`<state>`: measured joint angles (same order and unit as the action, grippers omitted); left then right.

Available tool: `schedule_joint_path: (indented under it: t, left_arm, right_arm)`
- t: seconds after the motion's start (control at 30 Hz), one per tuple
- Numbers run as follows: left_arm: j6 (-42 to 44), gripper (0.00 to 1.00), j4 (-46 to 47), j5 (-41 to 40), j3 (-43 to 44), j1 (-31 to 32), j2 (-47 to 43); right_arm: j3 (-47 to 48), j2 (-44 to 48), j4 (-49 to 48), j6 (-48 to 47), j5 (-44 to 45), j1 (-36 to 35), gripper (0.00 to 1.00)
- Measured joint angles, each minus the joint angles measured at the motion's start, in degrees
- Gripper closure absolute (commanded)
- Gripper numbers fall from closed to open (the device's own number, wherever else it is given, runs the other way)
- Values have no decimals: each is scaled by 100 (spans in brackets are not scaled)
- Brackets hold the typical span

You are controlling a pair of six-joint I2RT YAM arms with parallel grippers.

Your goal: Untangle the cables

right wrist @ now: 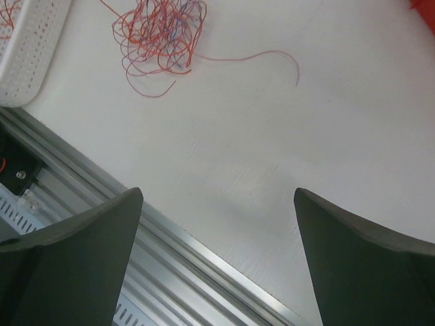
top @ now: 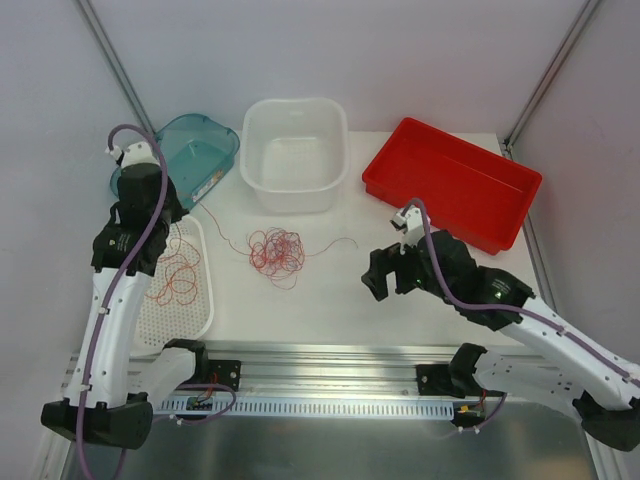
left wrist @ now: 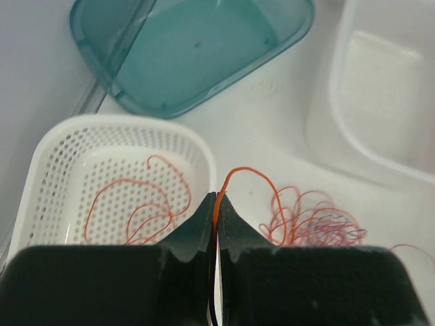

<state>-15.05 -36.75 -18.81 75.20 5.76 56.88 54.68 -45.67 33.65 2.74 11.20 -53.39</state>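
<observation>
A fist-sized tangle of thin red-orange cables [top: 275,252] lies mid-table; it also shows in the left wrist view [left wrist: 316,224] and the right wrist view [right wrist: 160,30]. One loose strand [right wrist: 272,56] trails right from it. My left gripper [left wrist: 217,198] is shut on a single orange cable [left wrist: 238,173] that arcs over to the tangle. It hovers by the right rim of the white perforated basket [left wrist: 122,129], above its top end in the top view [top: 165,222]. Loose red cables [top: 178,280] lie in the basket. My right gripper [top: 378,272] is open and empty, right of the tangle near the front edge [right wrist: 217,193].
A teal bin [top: 195,150], a white tub [top: 250,150] and a red tray [top: 450,180] stand along the back. An aluminium rail [top: 330,350] runs along the table's front edge. The basket [top: 200,310] sits at the left.
</observation>
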Motion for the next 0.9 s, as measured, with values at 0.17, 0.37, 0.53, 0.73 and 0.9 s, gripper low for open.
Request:
schedule_joint_path:
  t: [0.17,0.37,0.53,0.73,0.9]
  left_arm:
    - [-236,100,-55,-280,-1423,-417,-354]
    - [-487,74,-68,-463,-2649,-1224,-118]
    - [-527,20,-118,-586,-2898,-1563,101]
    - [-420,5,-116,-24,-2691,-1574,-26]
    - [-107,4,-83,1049,-2280,-1545,-83]
  right_arm:
    - [-92,-509,-271,68,-483,0,1]
    - [-173,-647,-579,118,-728,-11,1]
    - [-337,-647,-640,149,-785,-11,1]
    - [-391,-625,-627,129,-785,-11,1]
    - [-391,-549,-623,79,-785,-11,1]
